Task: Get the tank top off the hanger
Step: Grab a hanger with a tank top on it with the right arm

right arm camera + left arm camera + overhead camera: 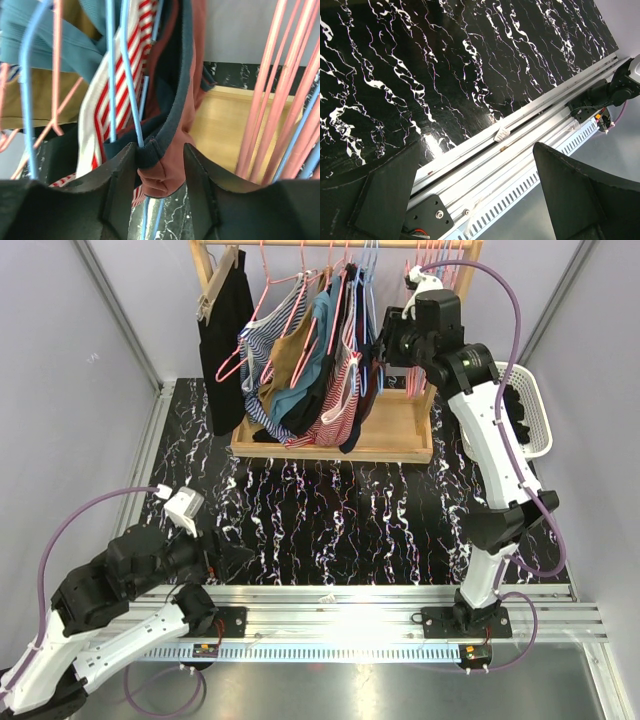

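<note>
The tank top is maroon with navy trim and hangs on a blue wire hanger among the clothes on the rack. In the right wrist view its strap is bunched between my right gripper's fingers, touching both, and the gripper is closing on it. From above, that gripper reaches into the right end of the row, at the dark tank top. My left gripper is open with nothing between its fingers. It hovers well above the table's near edge.
A wooden rack holds several garments: a red-striped one, a blue one, a tan one and a black one. Bare pink hangers hang to the right. A white basket stands at the far right.
</note>
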Controlling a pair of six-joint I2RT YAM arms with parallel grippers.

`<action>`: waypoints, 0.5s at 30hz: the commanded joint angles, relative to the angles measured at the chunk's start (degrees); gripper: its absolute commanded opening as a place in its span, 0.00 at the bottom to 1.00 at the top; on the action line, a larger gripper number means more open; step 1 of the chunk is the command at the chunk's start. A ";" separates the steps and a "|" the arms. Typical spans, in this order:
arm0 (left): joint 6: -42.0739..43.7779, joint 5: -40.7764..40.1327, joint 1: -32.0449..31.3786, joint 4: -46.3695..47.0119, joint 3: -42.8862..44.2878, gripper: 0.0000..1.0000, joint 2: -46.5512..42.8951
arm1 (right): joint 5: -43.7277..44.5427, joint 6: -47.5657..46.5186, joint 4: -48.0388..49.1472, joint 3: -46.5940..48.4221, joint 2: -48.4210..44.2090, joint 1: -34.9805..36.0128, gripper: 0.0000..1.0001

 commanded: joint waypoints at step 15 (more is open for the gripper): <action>-1.44 0.12 -0.01 1.47 -1.33 0.99 -2.25 | 1.32 -5.91 -5.85 5.87 6.64 0.62 0.06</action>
